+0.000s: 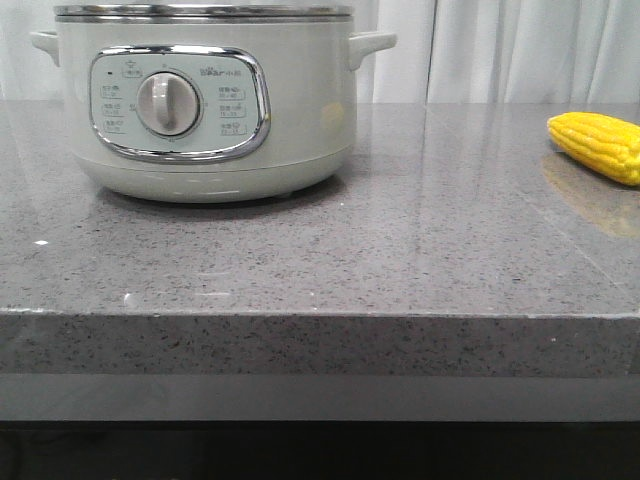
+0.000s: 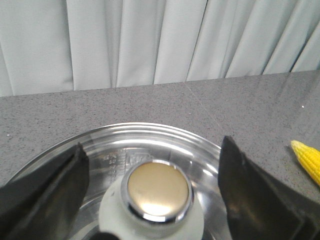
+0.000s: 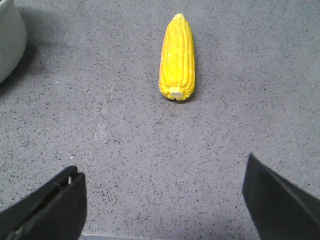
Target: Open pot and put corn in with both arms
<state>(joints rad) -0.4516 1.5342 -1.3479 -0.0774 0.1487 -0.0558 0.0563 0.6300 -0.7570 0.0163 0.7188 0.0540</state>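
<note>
Ahead of the spread right claw (image 3: 162, 200) lies the corn (image 3: 177, 57)

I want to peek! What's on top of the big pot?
A glass lid with a round shiny knob sits on the pot. The left gripper hangs open around the knob. Reflections hide whatever is inside.

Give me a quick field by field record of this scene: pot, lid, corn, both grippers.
pot: stands on the grey counter, dial facing the front camera
lid: glass, on the pot, with a round knob
corn: lies on the counter to the pot's right, untouched
left gripper: jaws open, either side of the lid knob
right gripper: jaws open above the counter, short of the corn
</note>
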